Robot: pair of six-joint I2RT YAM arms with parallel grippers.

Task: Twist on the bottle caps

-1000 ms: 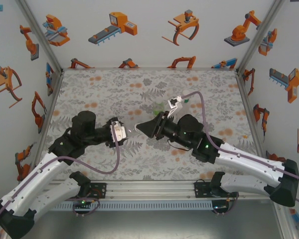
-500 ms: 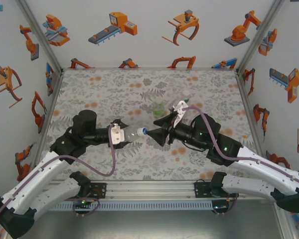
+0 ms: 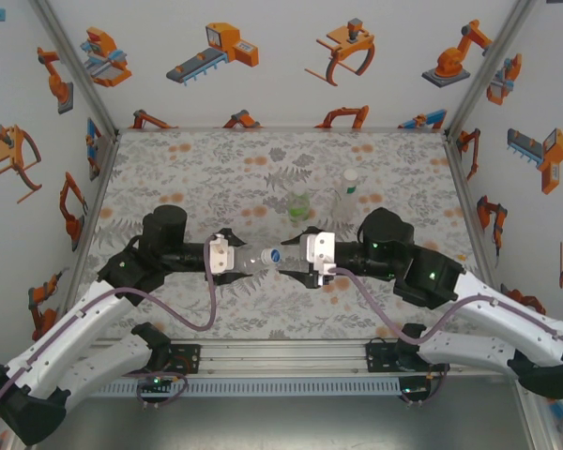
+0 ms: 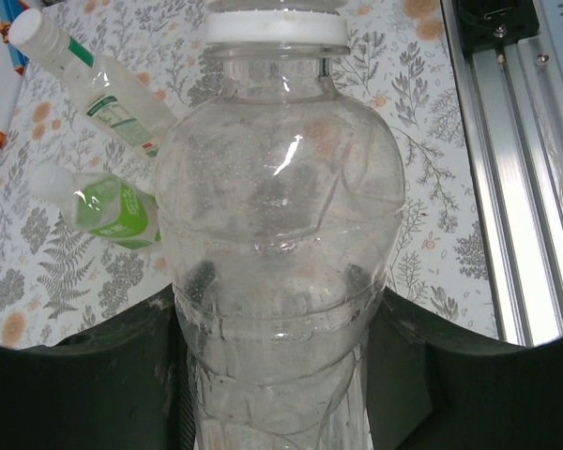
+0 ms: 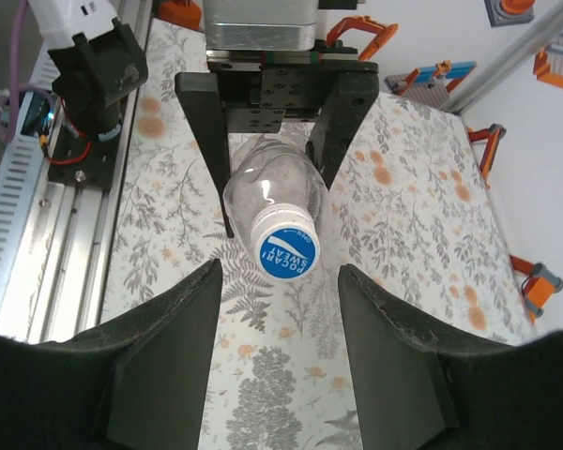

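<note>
Grips clear plastic bottle (image 3: 253, 259) level over floral tabletop (image 3: 188, 169) with clenched left pincer (image 3: 236, 259). Faces that bottle's neck, topped by blue round plastic screw cap (image 5: 287, 251), with right pincer (image 3: 291, 255) released, fingers (image 5: 169, 356) flanking cap without touching. Beyond the bottle's neck end: green-tinted plastic bottle (image 3: 300, 203) and slim white-capped clear bottle (image 3: 347, 187), both upright.

The surface (image 3: 188, 169) is covered with a pale grey cloth printed with leaf sprigs and orange blossoms, and white walls close it in on three sides. Two small bottles stand on it right of centre, toward the far side: a clear bottle (image 3: 348, 190) with a white cap (image 3: 351, 175) and a label, and, near it to its left and slightly closer, a green-tinted bottle (image 3: 300, 204). An aluminium rail (image 3: 281, 356) runs along the near edge.
</note>
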